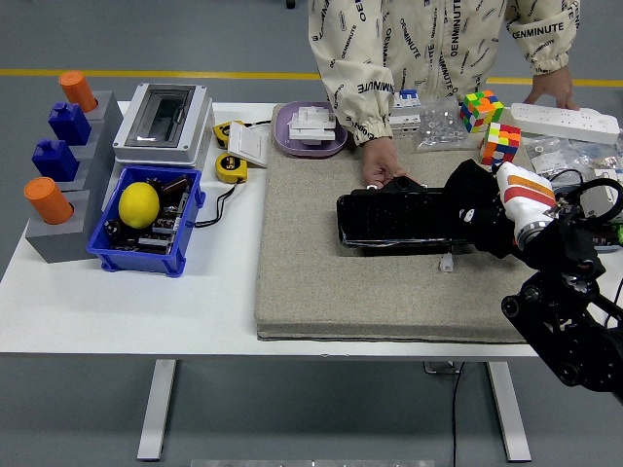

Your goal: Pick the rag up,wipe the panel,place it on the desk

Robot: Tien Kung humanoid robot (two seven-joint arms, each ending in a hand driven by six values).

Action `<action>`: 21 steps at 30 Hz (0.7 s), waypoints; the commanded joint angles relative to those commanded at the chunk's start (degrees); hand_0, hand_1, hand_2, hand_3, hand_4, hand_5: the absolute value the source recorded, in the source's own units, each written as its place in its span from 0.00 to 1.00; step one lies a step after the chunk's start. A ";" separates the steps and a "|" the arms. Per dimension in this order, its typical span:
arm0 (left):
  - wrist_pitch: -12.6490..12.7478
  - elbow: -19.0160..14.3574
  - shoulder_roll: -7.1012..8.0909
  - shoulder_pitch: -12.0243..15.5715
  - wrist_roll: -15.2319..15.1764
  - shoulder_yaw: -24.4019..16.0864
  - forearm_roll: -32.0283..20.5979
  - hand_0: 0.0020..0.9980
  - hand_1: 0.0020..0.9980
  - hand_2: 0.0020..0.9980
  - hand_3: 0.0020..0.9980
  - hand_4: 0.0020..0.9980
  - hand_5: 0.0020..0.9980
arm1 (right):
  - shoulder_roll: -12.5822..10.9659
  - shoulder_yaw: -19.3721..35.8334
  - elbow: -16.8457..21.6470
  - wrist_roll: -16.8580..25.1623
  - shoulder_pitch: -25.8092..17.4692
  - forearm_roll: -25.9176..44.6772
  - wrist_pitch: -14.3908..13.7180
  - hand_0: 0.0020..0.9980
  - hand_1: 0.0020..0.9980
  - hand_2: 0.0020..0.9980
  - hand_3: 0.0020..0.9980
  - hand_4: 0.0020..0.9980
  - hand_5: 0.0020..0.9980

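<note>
**Trainee:** One arm only on my screen. Which is it, and what does it carry?

**Operator:** I see the right hand point(484, 209), entering from the right edge. Its fingers are clamped on the rag point(470, 202), a dark bunched cloth that hides most of them. The left arm does not appear.

**Trainee:** Where does the rag sit against the panel?

**Operator:** The panel point(399, 218) is the black, glossy slab lying flat on the grey mat point(311, 282), near the mat's middle. I read the rag as resting on the panel's right end, though black on black makes the contact hard to confirm.

**Trainee:** And the person?

**Operator:** A person stands at the far side. One hand point(383, 166) reaches down to the panel's far edge, fingertips touching it; the other hand point(552, 90) rests by a white power strip point(565, 122) at the far right.

**Trainee:** Other items?

**Operator:** Two colour cubes point(499, 142) sit far right of the panel. On the left I note a blue bin point(190, 209) holding a yellow ball point(138, 204), and a grey enclosure point(163, 122) beyond it.
</note>
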 joint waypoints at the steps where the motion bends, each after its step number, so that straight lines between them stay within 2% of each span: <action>1: 0.00 -0.01 -0.01 -0.05 0.00 0.00 -0.01 0.65 0.66 0.70 0.58 0.68 0.44 | 0.15 -0.22 -0.10 0.01 0.21 0.03 0.01 0.38 0.44 0.51 0.52 0.92 0.25; 14: 0.02 0.04 0.01 -0.33 0.03 -0.14 -0.08 0.65 0.66 0.70 0.58 0.68 0.45 | 1.80 -3.36 0.26 -0.05 1.19 0.40 0.66 0.39 0.44 0.51 0.52 0.92 0.25; 21: 0.01 0.00 0.02 -0.62 0.02 0.00 -0.13 0.65 0.66 0.70 0.58 0.68 0.45 | 2.52 -8.19 0.62 -0.04 2.47 1.13 0.85 0.39 0.44 0.51 0.52 0.92 0.25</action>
